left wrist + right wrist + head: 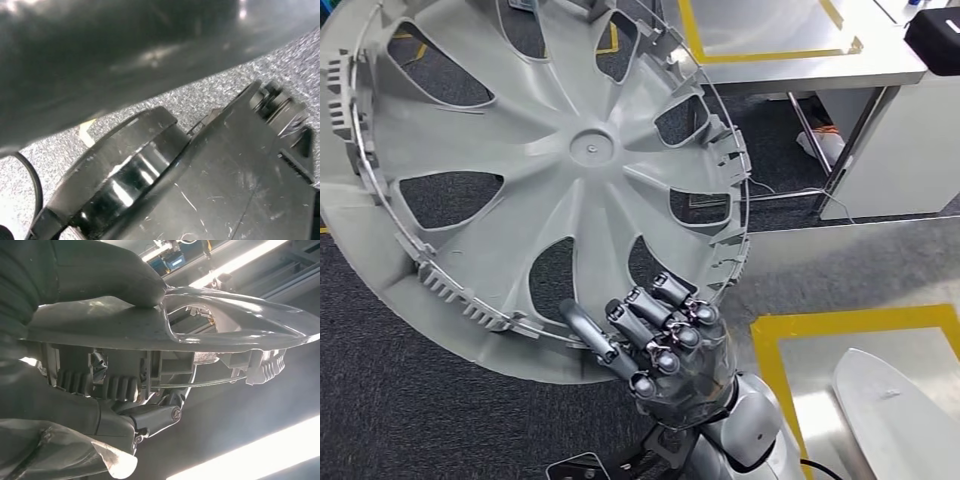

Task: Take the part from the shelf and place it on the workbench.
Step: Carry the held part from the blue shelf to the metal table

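The part is a large grey wheel cover with curved spokes and a wire ring round its rim, its inner side facing me. It hangs in the air across the left and middle of the head view. My right hand grips its lower rim, dark fingers curled over the inner face. In the right wrist view the wheel cover shows edge-on, with the thick thumb pressed on one face and the fingers on the other.
A metal workbench with a yellow taped border lies at lower right, a pale curved part resting on it. Another metal table with yellow tape stands at the top. Dark carpet lies between them.
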`<control>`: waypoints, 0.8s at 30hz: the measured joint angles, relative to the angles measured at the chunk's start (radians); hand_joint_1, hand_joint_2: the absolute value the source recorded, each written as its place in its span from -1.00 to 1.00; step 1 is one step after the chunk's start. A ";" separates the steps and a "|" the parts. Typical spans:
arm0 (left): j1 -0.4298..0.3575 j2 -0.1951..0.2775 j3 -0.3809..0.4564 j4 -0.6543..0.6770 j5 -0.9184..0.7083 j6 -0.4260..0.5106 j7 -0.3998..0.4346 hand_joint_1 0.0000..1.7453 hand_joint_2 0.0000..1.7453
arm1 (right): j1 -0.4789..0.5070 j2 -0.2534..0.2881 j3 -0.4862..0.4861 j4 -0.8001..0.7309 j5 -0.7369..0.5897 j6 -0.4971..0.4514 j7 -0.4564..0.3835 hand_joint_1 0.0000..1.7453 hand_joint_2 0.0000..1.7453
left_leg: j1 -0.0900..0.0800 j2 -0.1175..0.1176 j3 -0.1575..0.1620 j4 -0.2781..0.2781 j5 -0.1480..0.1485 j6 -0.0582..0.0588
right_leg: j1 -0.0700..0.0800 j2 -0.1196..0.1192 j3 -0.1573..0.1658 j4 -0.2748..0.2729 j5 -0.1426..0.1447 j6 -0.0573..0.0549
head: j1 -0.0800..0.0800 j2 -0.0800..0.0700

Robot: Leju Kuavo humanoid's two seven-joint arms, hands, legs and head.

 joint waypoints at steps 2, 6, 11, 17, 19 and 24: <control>-0.001 0.001 0.000 0.000 0.000 0.001 0.000 -1.00 -1.00 | 0.000 0.000 0.000 0.000 0.000 0.000 0.000 1.00 1.00 | -0.003 -0.003 0.091 -0.139 0.045 0.011 | 0.002 0.001 -0.011 0.005 0.008 0.005 | 0.000 0.000; -0.002 0.002 0.000 0.000 0.000 0.004 0.000 -1.00 -1.00 | 0.000 0.000 0.000 -0.001 0.000 0.000 -0.001 1.00 1.00 | -0.014 -0.007 0.144 -0.251 0.065 0.028 | 0.000 0.001 -0.020 0.004 0.027 0.027 | 0.001 0.000; -0.005 0.000 0.004 0.000 0.000 0.006 0.000 -1.00 -1.00 | -0.002 0.000 0.000 -0.006 0.000 0.000 -0.004 1.00 1.00 | -0.008 -0.001 0.122 -0.266 0.100 0.054 | -0.002 0.002 -0.097 0.162 -0.076 0.048 | 0.004 0.000; -0.001 -0.002 0.006 0.000 0.000 0.003 0.000 -1.00 -1.00 | 0.003 0.000 0.000 -0.006 0.000 0.000 -0.006 1.00 1.00 | -0.011 0.001 0.091 -0.253 0.118 0.051 | -0.002 0.000 -0.018 0.112 -0.055 0.048 | 0.004 0.000; -0.001 -0.002 0.007 0.000 0.000 0.003 0.000 -1.00 -1.00 | 0.002 0.000 0.000 -0.007 0.000 0.000 -0.006 1.00 1.00 | -0.014 0.001 0.082 -0.243 0.118 0.047 | -0.001 0.000 0.043 0.006 -0.033 0.040 | 0.003 0.000; -0.001 -0.002 0.007 0.000 0.000 0.003 0.000 -1.00 -1.00 | 0.003 0.000 -0.001 -0.008 0.000 0.000 -0.005 1.00 1.00 | -0.016 0.001 0.069 -0.236 0.126 0.047 | 0.002 0.001 0.043 -0.009 -0.029 0.034 | 0.002 0.000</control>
